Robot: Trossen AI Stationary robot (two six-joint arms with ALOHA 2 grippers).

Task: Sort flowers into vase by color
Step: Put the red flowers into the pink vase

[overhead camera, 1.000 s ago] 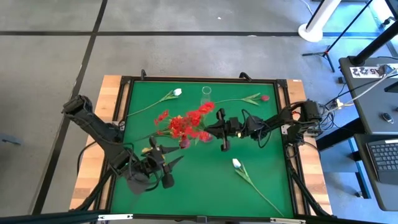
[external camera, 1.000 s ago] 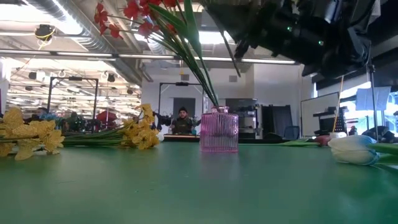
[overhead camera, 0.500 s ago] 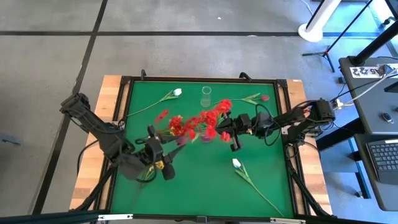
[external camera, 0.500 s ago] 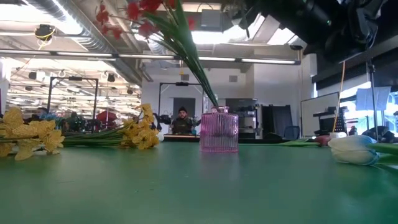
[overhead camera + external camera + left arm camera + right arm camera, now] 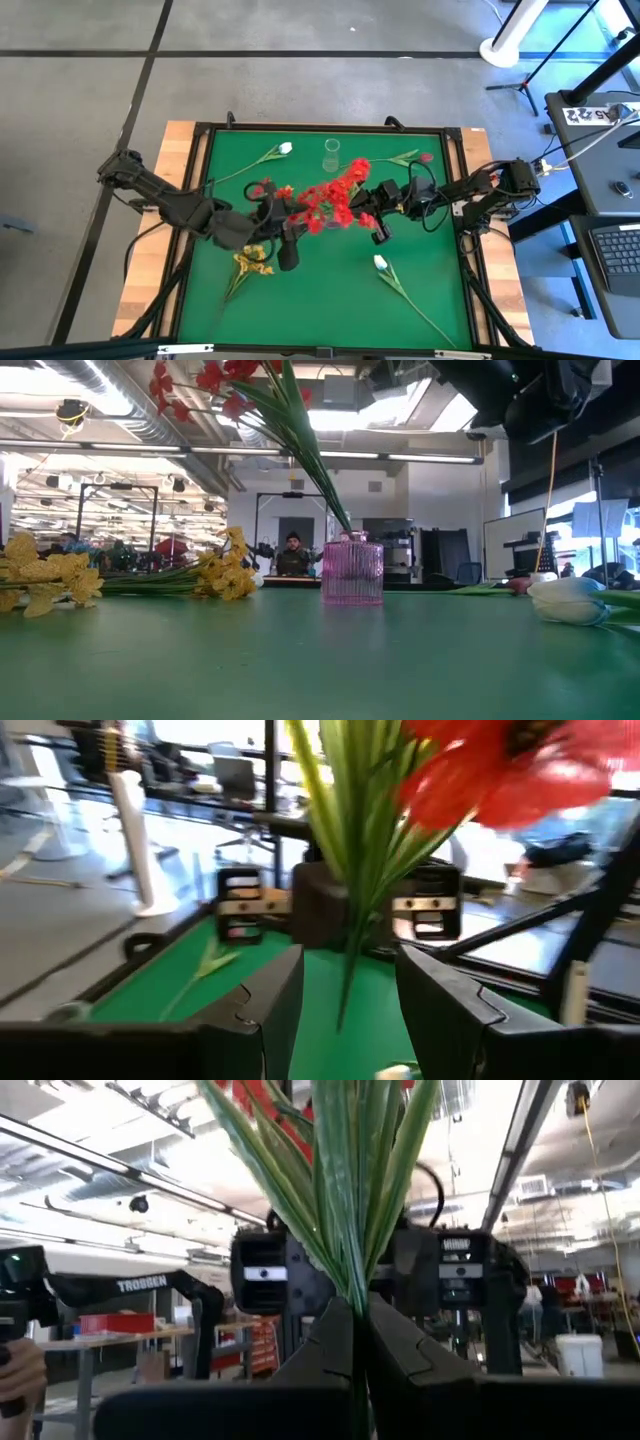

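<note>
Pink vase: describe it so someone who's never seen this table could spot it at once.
Start at the green table mat and go to about its middle. There stands a small ribbed pink glass vase, upright, with green stems of the red flowers reaching into its mouth. It is the only pink container on the mat; the tulips and yellow flowers all lie flat.

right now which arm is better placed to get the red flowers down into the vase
Right. The right gripper is shut on the red flowers' stems, near the vase. The left gripper is open around the stems, gripping nothing.
</note>
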